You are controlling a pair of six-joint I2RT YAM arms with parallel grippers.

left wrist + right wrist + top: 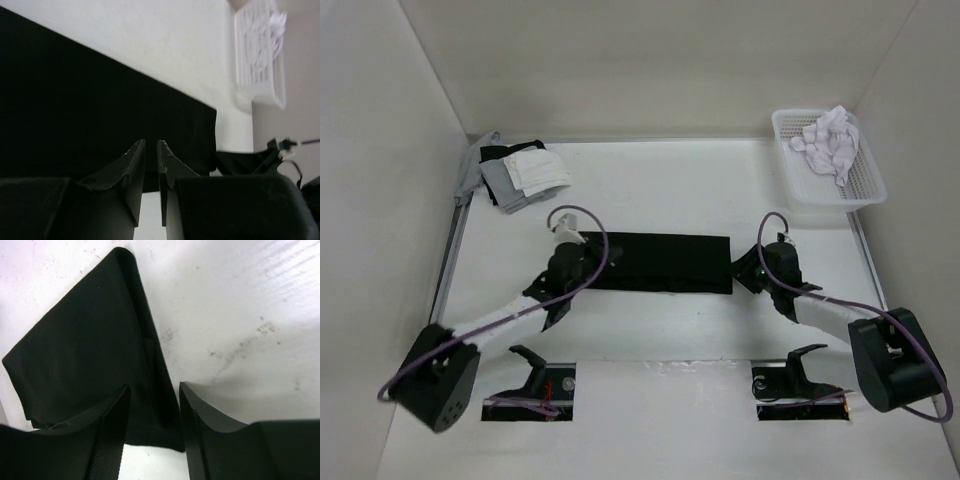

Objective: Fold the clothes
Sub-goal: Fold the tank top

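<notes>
The white surface point(660, 190) fills the walled bay; at its middle lies the black garment point(660, 262), folded flat into a long, narrow band that runs from left to right, its edges fairly straight; the left arm point(510, 315) reaches in from the near left corner to the band's left end, and the right arm point(830, 315) reaches in from the near right corner to its right end; a white slotted basket point(820, 203) sits at the far right corner, well apart from the garment; a pile of grey, white and black clothes point(518, 172) lies at the far left corner; a crumpled white cloth point(830, 142) rests inside the basket. The right pincer point(152, 395) is partly open, its two fingers standing either side of the garment's right edge, which lies flat on the surface below them and is not pinched; the left pincer point(150, 150) is only narrowly parted, a thin gap showing between its fingers, nothing caught in it, with the garment's near edge just beyond the tips.
</notes>
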